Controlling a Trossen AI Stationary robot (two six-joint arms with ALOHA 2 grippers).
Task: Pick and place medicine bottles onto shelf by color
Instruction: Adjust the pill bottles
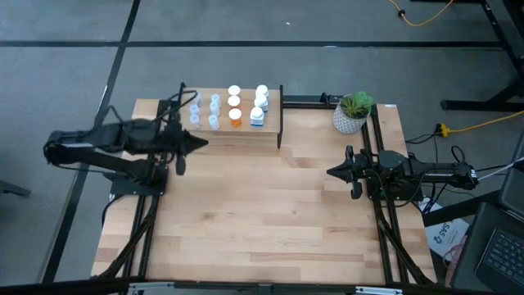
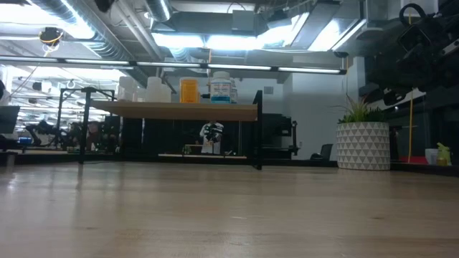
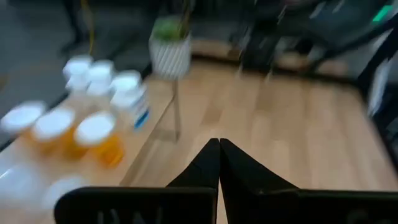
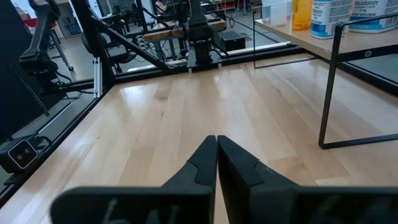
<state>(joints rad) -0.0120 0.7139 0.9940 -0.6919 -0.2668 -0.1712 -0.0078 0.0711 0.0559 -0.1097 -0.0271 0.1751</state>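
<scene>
Beside shelf (image 1: 270, 131), left pincer (image 1: 201, 142) pressed together; right pincer (image 1: 331, 172) pressed together, near table's right edge

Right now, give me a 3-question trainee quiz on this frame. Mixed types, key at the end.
1. True or false: both grippers hold a bottle.
2. Where do the medicine bottles stand? A) on the table B) on the shelf C) beside the plant pot
3. Fill in: the left gripper hangs beside the shelf's ____ end.

Key:
1. False; the left gripper and the right gripper are shut and empty.
2. B
3. left
</scene>
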